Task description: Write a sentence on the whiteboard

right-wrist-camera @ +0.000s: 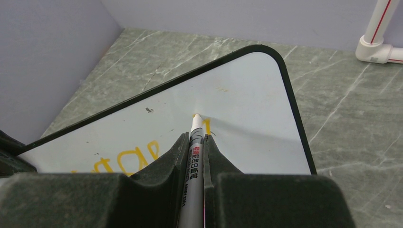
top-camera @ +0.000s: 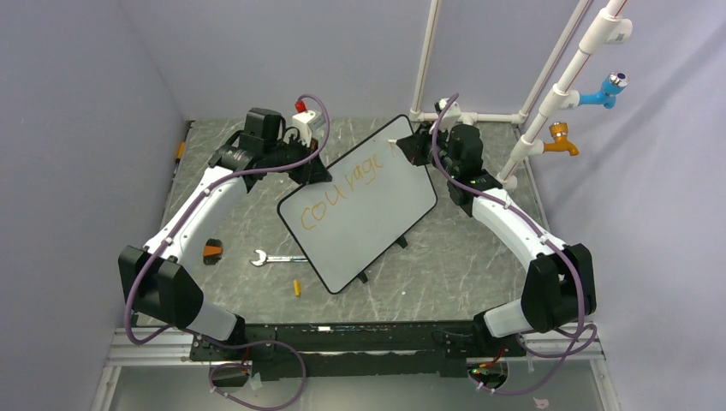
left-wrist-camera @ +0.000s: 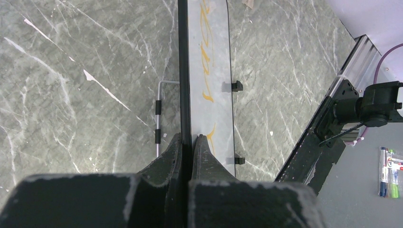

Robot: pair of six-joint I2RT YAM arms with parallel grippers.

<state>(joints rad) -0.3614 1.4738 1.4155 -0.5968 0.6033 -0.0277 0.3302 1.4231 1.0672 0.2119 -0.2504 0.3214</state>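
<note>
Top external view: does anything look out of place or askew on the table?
The whiteboard sits skewed diagonally to the table edges, clamped at its edge by the left gripper. A wrench lies loose beside it, unrelated to writing. The right gripper holds a marker to it.

Smooth, faintly glossy whiteboard (top-camera: 377, 224) with a black rim; matt grey marbled table (top-camera: 479, 257); shiny metal wrench (top-camera: 278, 259); white plastic pipes (top-camera: 425, 60); marker (right-wrist-camera: 194, 159) with a glossy grey plastic barrel

Grey-green marbled tabletop (top-camera: 462, 257). On it stood whiteboard (top-camera: 368, 214), on small black feet (top-camera: 400, 242), its edge in left gripper (top-camera: 315, 171). Silver wrench (top-camera: 276, 258) lay flat on near side of that gripper. Small yellow piece (top-camera: 297, 288) lay nearer still, orange-black object (top-camera: 212, 251) left of wrench.
</note>
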